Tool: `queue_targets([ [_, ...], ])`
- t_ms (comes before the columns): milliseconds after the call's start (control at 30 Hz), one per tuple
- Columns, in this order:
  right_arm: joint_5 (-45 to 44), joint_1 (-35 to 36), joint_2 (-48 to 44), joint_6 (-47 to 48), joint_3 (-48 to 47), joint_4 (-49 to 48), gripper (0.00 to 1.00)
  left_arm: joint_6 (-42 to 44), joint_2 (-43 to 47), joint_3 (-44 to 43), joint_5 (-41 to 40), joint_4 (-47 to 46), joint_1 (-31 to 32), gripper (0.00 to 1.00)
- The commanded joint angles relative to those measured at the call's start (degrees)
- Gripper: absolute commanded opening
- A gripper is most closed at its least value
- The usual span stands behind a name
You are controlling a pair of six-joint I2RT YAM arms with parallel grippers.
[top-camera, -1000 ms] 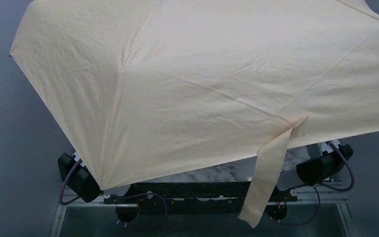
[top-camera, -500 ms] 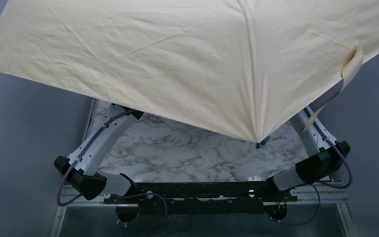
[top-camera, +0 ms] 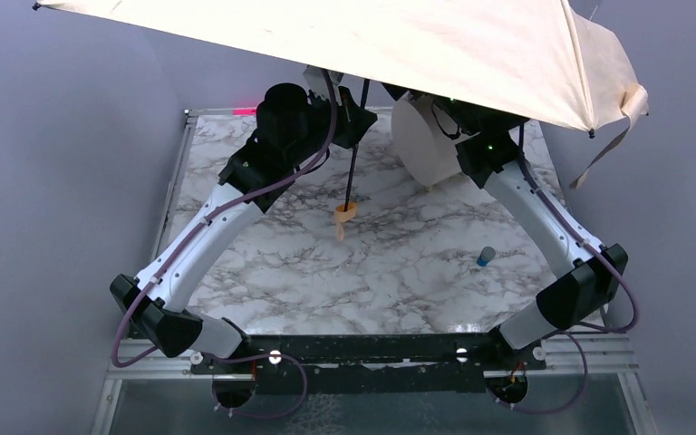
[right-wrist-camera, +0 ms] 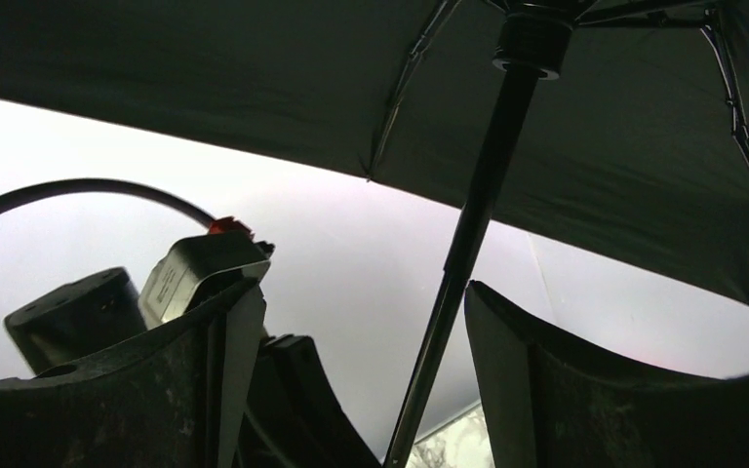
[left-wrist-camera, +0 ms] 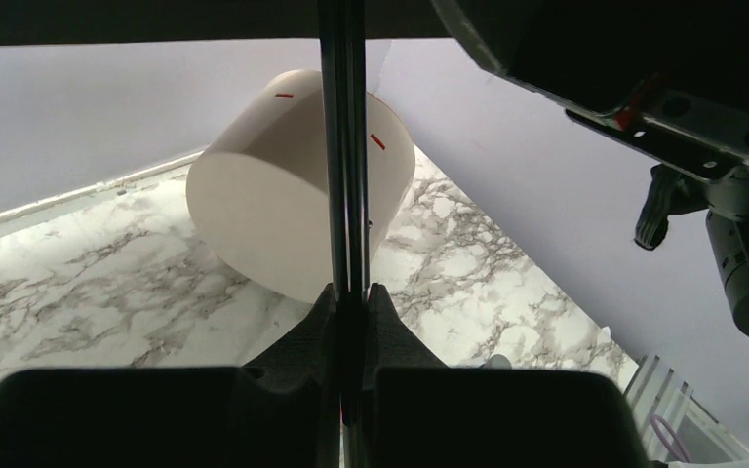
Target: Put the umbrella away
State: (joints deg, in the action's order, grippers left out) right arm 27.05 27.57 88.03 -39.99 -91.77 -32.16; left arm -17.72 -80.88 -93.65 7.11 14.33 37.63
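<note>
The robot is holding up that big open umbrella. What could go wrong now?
1. Only the left gripper is shut on the umbrella, on its thin shaft. The right gripper stands open around the shaft, so the umbrella might tip or twist.
2. The white drum is close behind the shaft; a swing could knock it.
3. The loose strap dangles beside the right arm and might snag.

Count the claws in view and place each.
2. The left claw is shut on the umbrella shaft; the right claw stands open around that shaft, nearer the canopy. No others appear.
</note>
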Motion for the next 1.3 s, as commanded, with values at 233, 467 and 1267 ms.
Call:
queue_targets([
  [233,-13.0,1.0,3.6,-6.7,-1.9,-7.0,0.78,0.9,1.6,-2.2,-0.7,-3.7,0.4,0.0],
  [467,-17.6,1.0,6.2,-8.9,-8.3,0.0,0.74,1.2,1.7,-2.1,-0.9,-3.6,0.5,0.0],
  [1267,-22.3,1.0,12.5,-7.8,-20.8,8.6,0.68,3.1,0.4,-2.7,-2.0,-2.2,1.0,0.0],
])
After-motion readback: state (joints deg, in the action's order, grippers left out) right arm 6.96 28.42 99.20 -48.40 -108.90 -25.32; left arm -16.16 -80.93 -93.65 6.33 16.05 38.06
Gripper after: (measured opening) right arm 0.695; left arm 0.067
